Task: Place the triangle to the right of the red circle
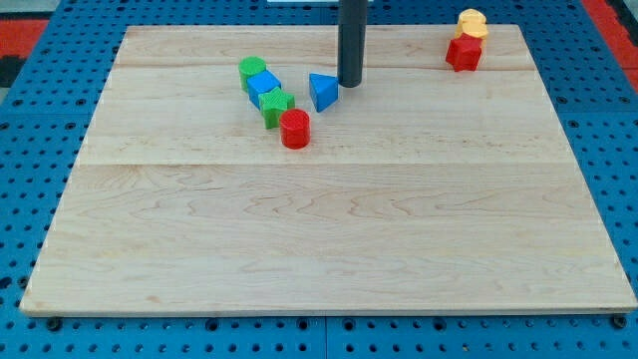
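So here's where things stand. The blue triangle [322, 92] sits near the top middle of the desk [329, 239], and my tip [350, 83] is just beside it on the view's right, close enough that I can't tell if it's actually touching. The tool is only a plain dark rod, so there's nothing to open or close and it has hold of nothing; all it can do is shove.

The red circle [295, 130] is a bit below and to the left of the triangle, at the bottom end of a little diagonal chain: green cylinder [251, 69], blue cube [265, 85], green star-ish block [276, 104], then the red one. Way off in the top right corner are a yellow block [472, 22] and a red star-shaped block [464, 52], touching each other, nothing to do with this job.

Progress-wise, I'd call it partly there. The triangle is already right of the red circle, but it's higher up the desk rather than level with it. What's left, I reckon, is nudging it down toward the view's bottom until it lines up beside the circle. With my tip on the triangle's right side, a push from here would send it left into the chain, so I'd probably need to come around to its top edge first.
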Controlling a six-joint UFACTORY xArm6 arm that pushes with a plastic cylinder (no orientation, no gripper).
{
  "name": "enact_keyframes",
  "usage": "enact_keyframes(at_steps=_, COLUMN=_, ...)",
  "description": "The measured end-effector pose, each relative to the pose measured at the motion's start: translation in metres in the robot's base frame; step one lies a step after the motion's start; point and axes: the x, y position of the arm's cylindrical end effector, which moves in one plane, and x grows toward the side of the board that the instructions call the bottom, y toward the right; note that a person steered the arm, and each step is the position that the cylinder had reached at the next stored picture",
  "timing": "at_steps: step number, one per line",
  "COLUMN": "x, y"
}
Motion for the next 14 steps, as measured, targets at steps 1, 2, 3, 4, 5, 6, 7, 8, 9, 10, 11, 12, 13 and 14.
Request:
enact_keyframes(at_steps=1, x=-0.021, y=0.006)
enact_keyframes(at_steps=2, x=-0.025, y=-0.005)
enact_keyframes(at_steps=3, x=-0.025, y=-0.030)
enact_keyframes(at_steps=4, x=-0.025, y=-0.048)
enact_keyframes(at_steps=5, x=-0.025, y=-0.048)
enact_keyframes(at_steps=6, x=-0.019, y=-0.039)
enact_keyframes(at_steps=7, x=-0.001, y=-0.038)
enact_keyframes(at_steps=8, x=0.005, y=-0.038)
enact_keyframes(at_steps=9, x=0.009, y=-0.038)
enact_keyframes(at_steps=10, x=0.015, y=-0.038)
enact_keyframes(at_steps=11, x=0.019, y=-0.038)
enact_keyframes(at_steps=12, x=0.023, y=-0.038)
enact_keyframes(at_steps=13, x=0.028, y=-0.038)
enact_keyframes(at_steps=14, x=0.033, y=-0.038)
